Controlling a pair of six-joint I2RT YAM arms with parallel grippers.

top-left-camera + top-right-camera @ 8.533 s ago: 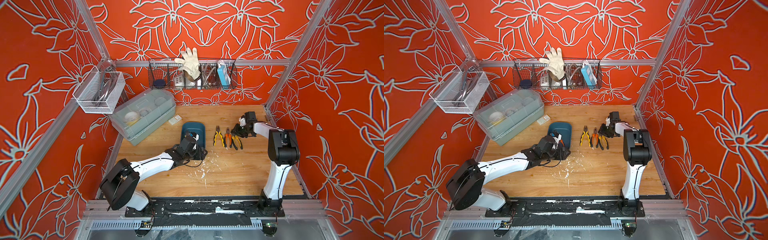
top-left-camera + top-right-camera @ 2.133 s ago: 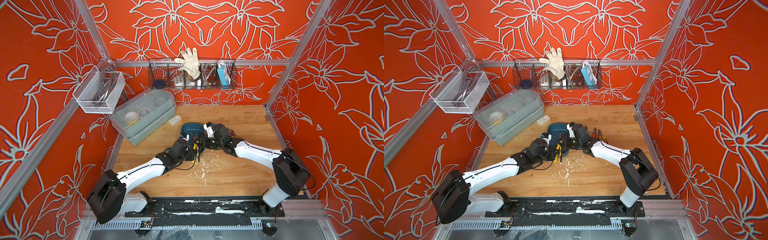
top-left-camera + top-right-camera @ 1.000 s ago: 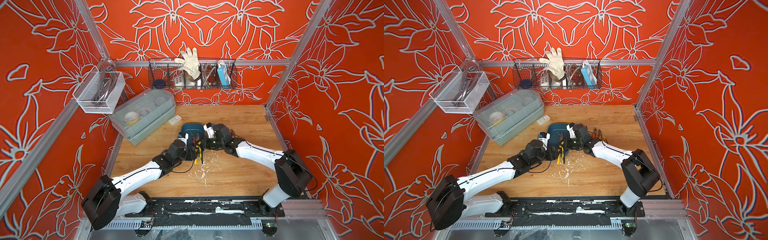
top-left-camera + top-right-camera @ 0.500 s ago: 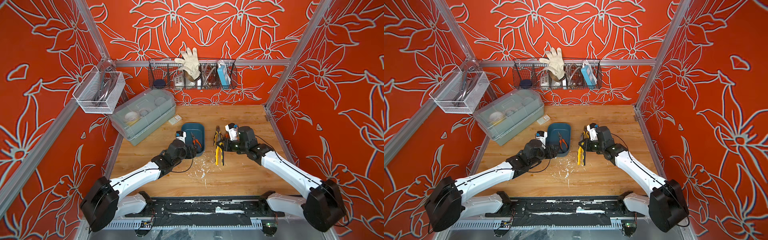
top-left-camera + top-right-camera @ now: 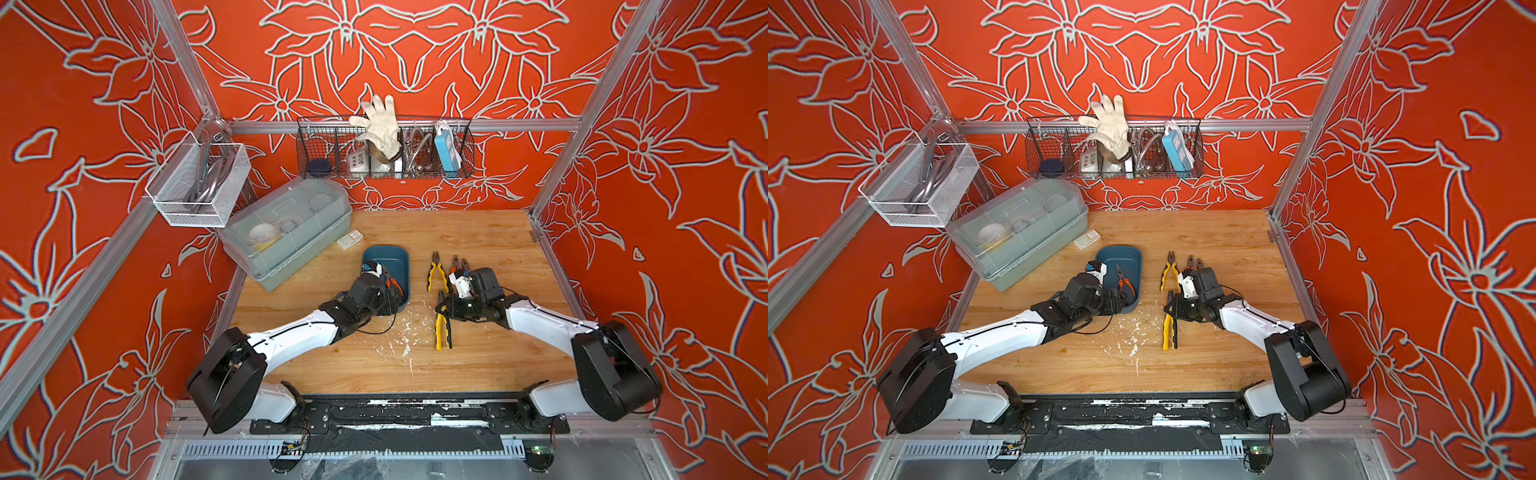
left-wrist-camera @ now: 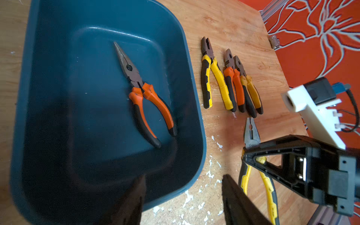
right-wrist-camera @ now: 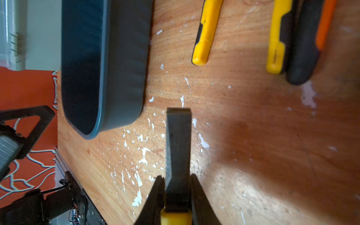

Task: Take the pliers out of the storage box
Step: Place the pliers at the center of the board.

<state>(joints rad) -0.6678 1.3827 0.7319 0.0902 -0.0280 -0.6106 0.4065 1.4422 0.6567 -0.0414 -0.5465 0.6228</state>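
One long-nose pair (image 6: 144, 93) remaining in storage box (image 6: 185, 97); yellow-handled pliers (image 5: 442, 332) clamped in right gripper (image 7: 177, 176), awaiting set-down; left gripper (image 6: 183, 183), jaws parted, due to descend there.

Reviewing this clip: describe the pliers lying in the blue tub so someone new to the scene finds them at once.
On the wooden table, beside the translucent grey container, sits a small dark teal storage box. One pair of pliers lies alone on its floor. Unlike the blunt-jawed row of pliers beside the box, it has orange-and-black handles and a long, thin pointed nose.
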